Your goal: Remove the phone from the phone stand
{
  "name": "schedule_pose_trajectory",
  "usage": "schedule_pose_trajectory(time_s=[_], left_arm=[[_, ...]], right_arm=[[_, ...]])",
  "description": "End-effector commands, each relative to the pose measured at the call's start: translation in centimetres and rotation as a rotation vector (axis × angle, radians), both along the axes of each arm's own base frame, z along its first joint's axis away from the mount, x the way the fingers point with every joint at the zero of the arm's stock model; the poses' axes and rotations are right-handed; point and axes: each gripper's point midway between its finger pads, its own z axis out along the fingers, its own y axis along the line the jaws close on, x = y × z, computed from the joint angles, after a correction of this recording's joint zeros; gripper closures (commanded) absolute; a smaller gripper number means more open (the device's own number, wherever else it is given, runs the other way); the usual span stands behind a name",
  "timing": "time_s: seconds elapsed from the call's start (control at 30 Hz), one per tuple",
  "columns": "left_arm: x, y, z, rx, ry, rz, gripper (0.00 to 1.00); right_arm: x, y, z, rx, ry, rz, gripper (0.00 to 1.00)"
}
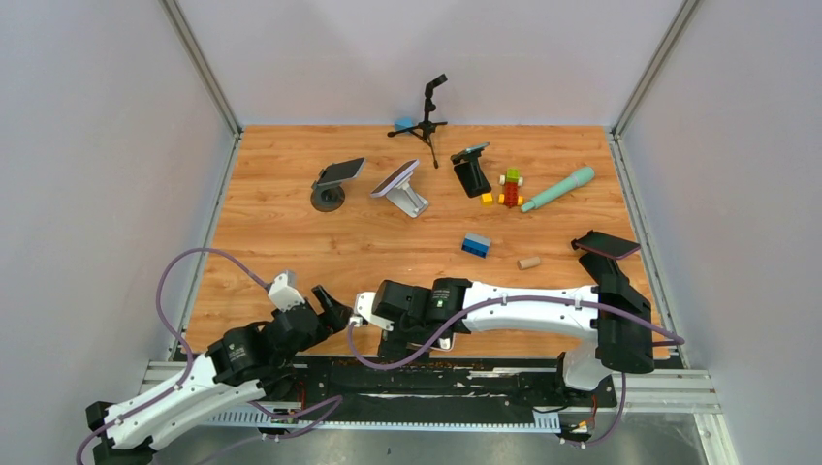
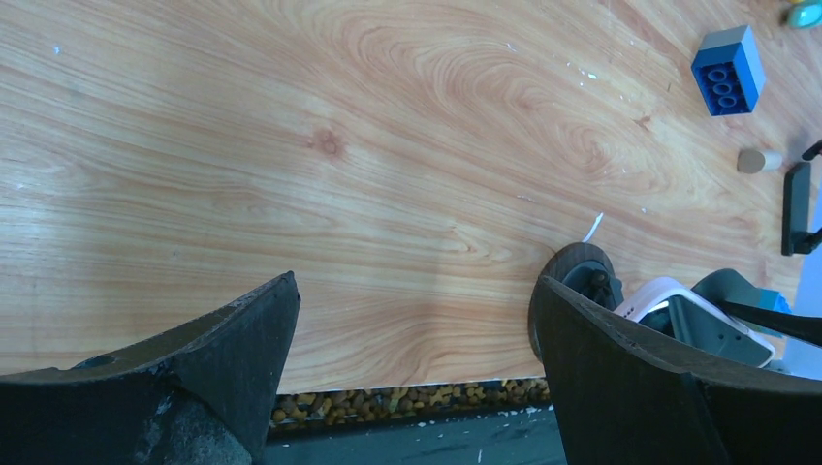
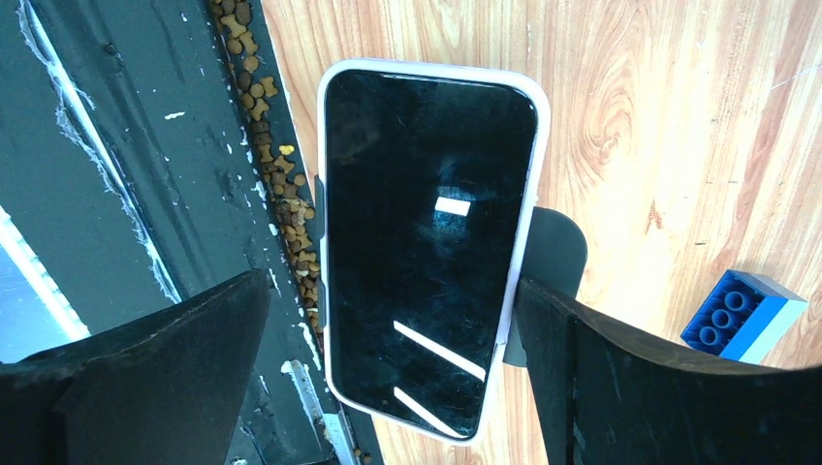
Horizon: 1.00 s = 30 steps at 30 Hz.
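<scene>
- Hovering my right gripper spread wide, I see the phone face-up between its fingers.
- The black phone stand shows beneath the phone, just beside the right finger.
- My left gripper hangs released too, over the wooden table.

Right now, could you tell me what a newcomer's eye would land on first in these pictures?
The white-cased phone fills the right wrist view, sitting on its dark stand at the near edge of the table, framed by the fingers of the open right gripper. Farther back, a black tripod stands at the far edge, with a teal cylinder to its right.
</scene>
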Motion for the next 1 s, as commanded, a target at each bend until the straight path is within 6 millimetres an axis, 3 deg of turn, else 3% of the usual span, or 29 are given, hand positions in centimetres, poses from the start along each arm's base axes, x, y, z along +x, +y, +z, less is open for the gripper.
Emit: schedule_pose_trajectory(time_s=[0.0,0.6,0.97], left_arm=[[0.63,0.36,1.51,0.01,-0.028,0.033,0.03],[0.6,-0.11,1.73,0.002,-0.031,0.011,0.03],[0.33,0.5,1.63,-0.006,-0.03,0.023,0.03]], right_arm=[[0.13,-1.39,-1.54,-0.069,-0.002,-0.03,0.0],[0.82,-1.9,-1.93,-0.149,-0.136,-0.045,0.0],[0.64,-1.45,-1.99,-0.15,-0.138,-0.036,0.14]])
